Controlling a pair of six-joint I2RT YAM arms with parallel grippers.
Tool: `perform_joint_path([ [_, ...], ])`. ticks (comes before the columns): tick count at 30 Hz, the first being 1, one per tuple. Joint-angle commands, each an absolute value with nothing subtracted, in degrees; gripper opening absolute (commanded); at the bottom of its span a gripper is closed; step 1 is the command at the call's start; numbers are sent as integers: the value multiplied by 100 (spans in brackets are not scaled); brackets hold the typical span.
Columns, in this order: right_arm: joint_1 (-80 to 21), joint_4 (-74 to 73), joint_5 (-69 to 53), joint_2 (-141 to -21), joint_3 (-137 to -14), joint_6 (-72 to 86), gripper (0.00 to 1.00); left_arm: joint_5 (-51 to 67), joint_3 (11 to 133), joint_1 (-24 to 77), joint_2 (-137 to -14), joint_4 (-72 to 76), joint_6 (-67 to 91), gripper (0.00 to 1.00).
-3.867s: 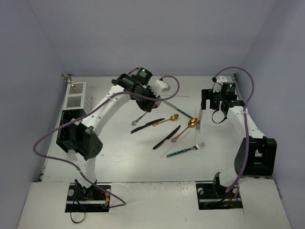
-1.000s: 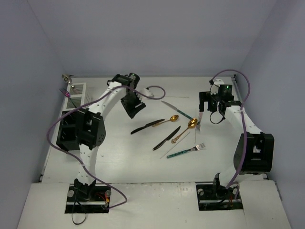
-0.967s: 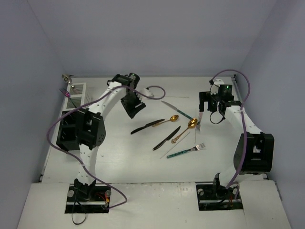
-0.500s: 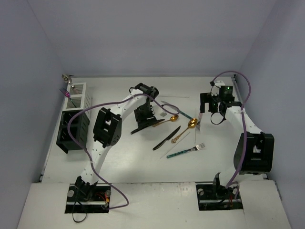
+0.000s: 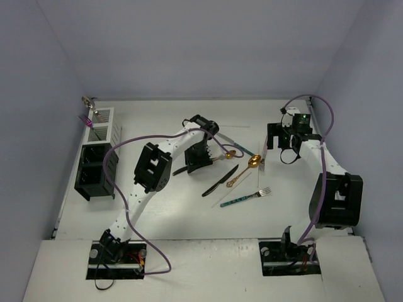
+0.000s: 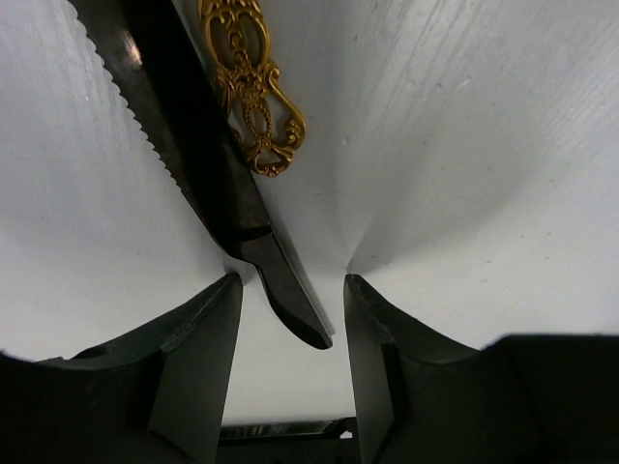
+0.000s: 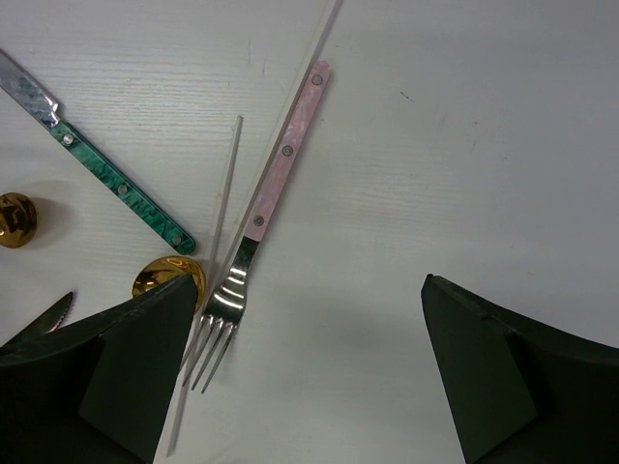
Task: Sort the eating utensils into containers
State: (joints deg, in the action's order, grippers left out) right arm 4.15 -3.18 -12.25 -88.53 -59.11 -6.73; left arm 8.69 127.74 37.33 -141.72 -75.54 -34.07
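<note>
My left gripper (image 5: 199, 157) is open and low over the left black knife (image 5: 181, 170). In the left wrist view the serrated black knife (image 6: 208, 164) ends with its handle between my open fingers (image 6: 193, 367), beside an ornate gold spoon handle (image 6: 253, 106). My right gripper (image 5: 282, 143) is open and empty above a pink-handled fork (image 5: 262, 158), which lies left of centre in the right wrist view (image 7: 280, 174). A second black knife (image 5: 220, 181), two gold spoons (image 5: 250, 165), a teal-handled fork (image 5: 244, 199) and a teal-handled knife (image 7: 116, 184) lie mid-table. The white slatted caddy (image 5: 104, 129) holds a purple-handled piece (image 5: 85, 120).
Black caddy bins (image 5: 94, 171) stand in front of the white one along the left edge. A thin stick (image 7: 222, 203) lies beside the pink fork. Purple cables loop over both arms. Walls close the table at back and sides.
My left gripper has come down over the left black knife. My right arm has hardly moved.
</note>
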Motion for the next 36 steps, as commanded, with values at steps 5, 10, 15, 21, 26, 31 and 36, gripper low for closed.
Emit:
perform_joint_path([
  [5, 529, -53, -1248, -8638, -5914, -765, 100, 923, 13160, 3825, -14353, -7750, -3164, 36],
  [10, 546, -52, -1248, -8623, -5898, -773, 100, 752, 13213, 3841, -14567, -7743, -3000, 29],
  [15, 554, -53, -1249, -8631, -5897, -773, 100, 580, 13280, 3883, -14732, -7734, -2777, 26],
  [21, 574, -53, -1248, -8634, -5903, -803, 100, 542, 13236, 3923, -14845, -7722, -2595, 26],
  [26, 587, -51, -1248, -8657, -5889, -809, 100, 516, 13296, 3955, -14924, -7726, -2506, 26],
  [31, 598, -53, -1230, -8629, -5862, -836, 100, 807, 13271, 3963, -14857, -7707, -2577, 10],
  [36, 606, -53, -1230, -8570, -5854, -852, 100, 1122, 13237, 3964, -14602, -7708, -2636, 0],
])
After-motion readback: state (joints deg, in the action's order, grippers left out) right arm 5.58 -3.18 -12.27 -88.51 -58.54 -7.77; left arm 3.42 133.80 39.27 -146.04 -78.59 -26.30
